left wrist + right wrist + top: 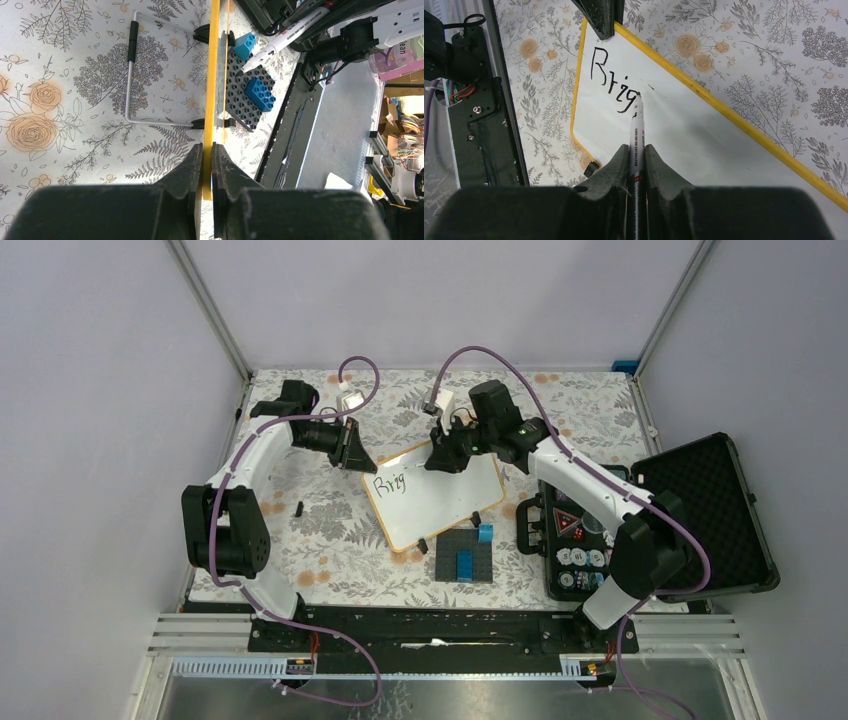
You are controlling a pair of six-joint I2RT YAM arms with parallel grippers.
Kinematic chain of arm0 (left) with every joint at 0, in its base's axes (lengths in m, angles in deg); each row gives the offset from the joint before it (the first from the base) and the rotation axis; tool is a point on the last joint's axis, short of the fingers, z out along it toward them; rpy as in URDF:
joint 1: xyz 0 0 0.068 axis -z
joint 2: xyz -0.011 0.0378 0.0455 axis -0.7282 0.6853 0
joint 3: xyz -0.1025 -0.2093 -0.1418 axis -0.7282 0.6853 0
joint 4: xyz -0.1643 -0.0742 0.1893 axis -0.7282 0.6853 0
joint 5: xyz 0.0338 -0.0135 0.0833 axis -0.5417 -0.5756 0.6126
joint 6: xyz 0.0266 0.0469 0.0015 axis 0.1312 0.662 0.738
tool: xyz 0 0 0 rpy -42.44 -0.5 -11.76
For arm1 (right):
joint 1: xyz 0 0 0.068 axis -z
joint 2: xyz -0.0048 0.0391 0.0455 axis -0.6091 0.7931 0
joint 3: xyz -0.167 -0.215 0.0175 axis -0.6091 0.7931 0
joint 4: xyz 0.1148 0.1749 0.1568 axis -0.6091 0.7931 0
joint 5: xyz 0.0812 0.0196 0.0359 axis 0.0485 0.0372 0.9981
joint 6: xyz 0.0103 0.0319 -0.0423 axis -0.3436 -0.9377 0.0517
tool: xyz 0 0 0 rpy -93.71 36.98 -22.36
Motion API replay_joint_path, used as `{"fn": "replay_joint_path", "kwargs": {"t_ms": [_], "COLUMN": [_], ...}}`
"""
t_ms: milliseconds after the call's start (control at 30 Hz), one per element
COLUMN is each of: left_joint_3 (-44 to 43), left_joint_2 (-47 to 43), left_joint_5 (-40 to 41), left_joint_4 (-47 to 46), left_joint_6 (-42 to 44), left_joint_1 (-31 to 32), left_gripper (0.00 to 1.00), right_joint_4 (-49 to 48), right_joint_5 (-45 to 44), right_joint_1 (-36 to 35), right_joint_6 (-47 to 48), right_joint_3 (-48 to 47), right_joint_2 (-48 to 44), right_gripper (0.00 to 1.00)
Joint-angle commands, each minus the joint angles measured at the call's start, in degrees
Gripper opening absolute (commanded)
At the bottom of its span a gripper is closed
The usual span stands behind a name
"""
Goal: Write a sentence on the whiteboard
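Left gripper (207,151): clamped on whiteboard (704,150) frame; keep it steady.
Right gripper (637,151): pinching marker (637,120), tip at the sentence (610,82)'s "g".
Next: light pressure, letters rightward.

Orange-framed whiteboard (445,502) on floral table (320,540); dark grey brick plate (447,550) just before it; black open case (700,505) right of both.

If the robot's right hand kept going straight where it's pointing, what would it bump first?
The whiteboard. The right gripper has its fingers shut on a marker aimed at the board. Its tip sits right by the last written letter, seemingly touching, though depth is hard to judge.
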Motion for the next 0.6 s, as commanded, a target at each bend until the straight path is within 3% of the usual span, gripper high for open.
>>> {"fn": "replay_joint_path", "kwargs": {"t_ms": [0,567], "left_joint_3": [0.77,0.60], "left_joint_2": [-1.33,-1.09], "left_joint_5": [2.12,2.11], "left_joint_4": [-0.17,-0.11], "left_joint_6": [1.28,1.36], "left_joint_1": [1.31,1.31], "left_gripper": [0.00,0.00], "right_joint_4": [-2.16,-2.14], "right_joint_5": [-0.68,-2.89], "right_joint_1": [0.02,0.08], "right_joint_6": [-0.19,0.77], "right_joint_3": [-2.85,-2.45], "right_joint_2": [0.86,2.40], "right_gripper": [0.00,0.00]}}
